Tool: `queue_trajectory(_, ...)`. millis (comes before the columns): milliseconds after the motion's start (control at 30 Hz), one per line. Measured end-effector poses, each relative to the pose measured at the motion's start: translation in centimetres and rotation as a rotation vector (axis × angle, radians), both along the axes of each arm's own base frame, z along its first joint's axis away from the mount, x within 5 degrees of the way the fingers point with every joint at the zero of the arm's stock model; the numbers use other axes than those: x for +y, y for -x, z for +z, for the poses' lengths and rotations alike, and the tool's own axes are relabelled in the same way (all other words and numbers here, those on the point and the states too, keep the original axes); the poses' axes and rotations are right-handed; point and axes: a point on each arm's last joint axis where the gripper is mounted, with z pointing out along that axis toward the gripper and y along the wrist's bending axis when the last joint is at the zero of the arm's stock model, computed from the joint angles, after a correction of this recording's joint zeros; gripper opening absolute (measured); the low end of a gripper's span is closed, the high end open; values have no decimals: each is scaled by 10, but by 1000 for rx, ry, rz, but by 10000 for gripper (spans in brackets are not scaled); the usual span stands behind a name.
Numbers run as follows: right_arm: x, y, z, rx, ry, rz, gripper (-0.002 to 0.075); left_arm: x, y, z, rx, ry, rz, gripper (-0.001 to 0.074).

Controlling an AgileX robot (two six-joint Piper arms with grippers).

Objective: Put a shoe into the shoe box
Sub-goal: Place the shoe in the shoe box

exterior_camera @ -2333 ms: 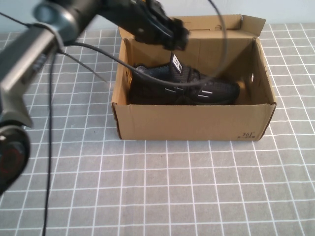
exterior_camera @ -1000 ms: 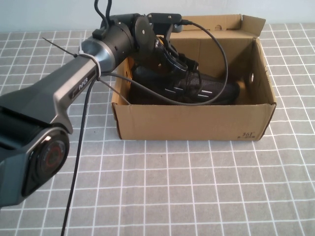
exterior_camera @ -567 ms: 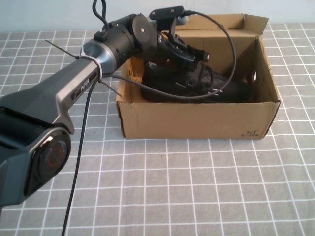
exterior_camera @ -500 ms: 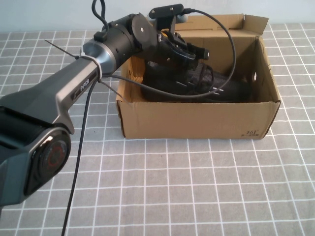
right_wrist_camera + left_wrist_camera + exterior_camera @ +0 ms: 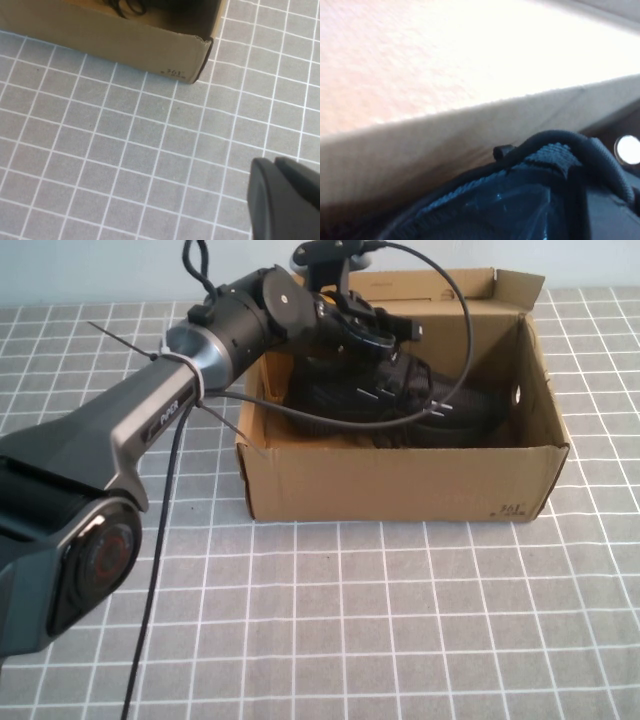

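Shoe (image 5: pixel 420 405) inside shoe box (image 5: pixel 400 485); left gripper (image 5: pixel 385 335) over its heel, grip indiscernible. Right gripper (image 5: pixel 285 200) near box corner, fingers together, empty.

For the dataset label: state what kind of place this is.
Probably a robot test bench, not a shop: a grey grid-marked mat, a lone shoe box holding a black shoe, the left gripper inside it, the right gripper above the mat.

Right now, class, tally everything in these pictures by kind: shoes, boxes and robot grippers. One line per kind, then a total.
Shoes: 1, the black shoe inside the box.
Boxes: 1, the brown shoe box on the grid mat.
Grippers: 2, the left gripper reaching into the box over the shoe, and the right gripper above the mat, clear of the box.
Total: 4
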Motion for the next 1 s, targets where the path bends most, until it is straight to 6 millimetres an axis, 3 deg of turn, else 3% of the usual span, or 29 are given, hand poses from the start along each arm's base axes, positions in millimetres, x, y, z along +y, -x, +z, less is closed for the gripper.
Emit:
queue_trajectory(233, 0, 0, 0, 0, 0, 0, -16, 9, -7, 2, 3, 40, 40, -1)
queue_trajectory(600, 0, 0, 0, 0, 0, 0, -16, 10, -13, 11, -52, 152, 119, -1)
queue_trajectory(1000, 1, -1, 1, -20, -9, 2, -16, 5, -11, 12, -59, 155, 114, -1)
